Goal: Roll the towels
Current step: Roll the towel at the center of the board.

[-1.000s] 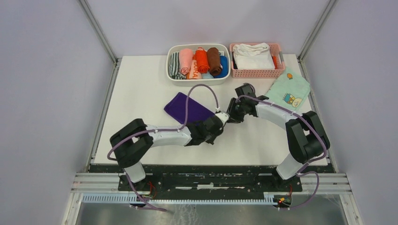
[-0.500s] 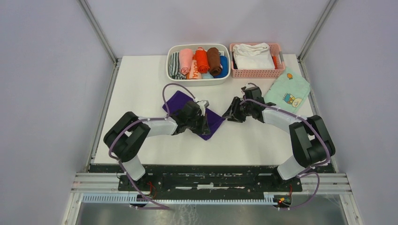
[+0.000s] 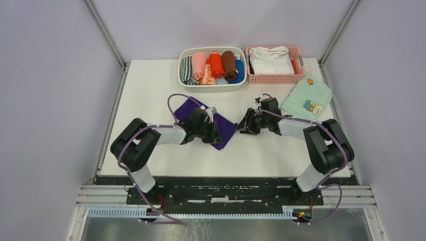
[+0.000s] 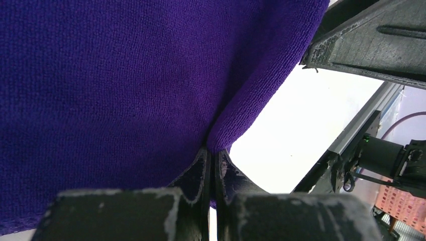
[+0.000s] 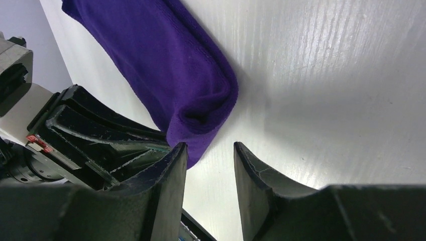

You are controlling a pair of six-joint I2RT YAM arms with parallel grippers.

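The deep purple towel (image 3: 227, 128) lies partly folded at the table's middle. My left gripper (image 3: 215, 131) rests over it and is shut on a fold of the purple cloth (image 4: 150, 75), with the jaws (image 4: 213, 153) pressed together on the edge. My right gripper (image 3: 242, 126) is open and empty, low over the table just right of the towel. In the right wrist view (image 5: 208, 148) the towel's folded corner (image 5: 191, 85) lies just ahead of the left fingertip. A salmon-pink towel (image 3: 199, 63) lies rolled in the white bin.
The white bin (image 3: 182, 80) with several rolled cloths stands at the back centre. A pink basket (image 3: 274, 78) with a white folded cloth (image 3: 270, 59) is beside it. A mint-green cartoon-print cloth (image 3: 307, 98) lies at the back right.
My left gripper has turned and shifted slightly, still holding the purple towel. My right gripper has dropped slightly toward the towel's folded corner.
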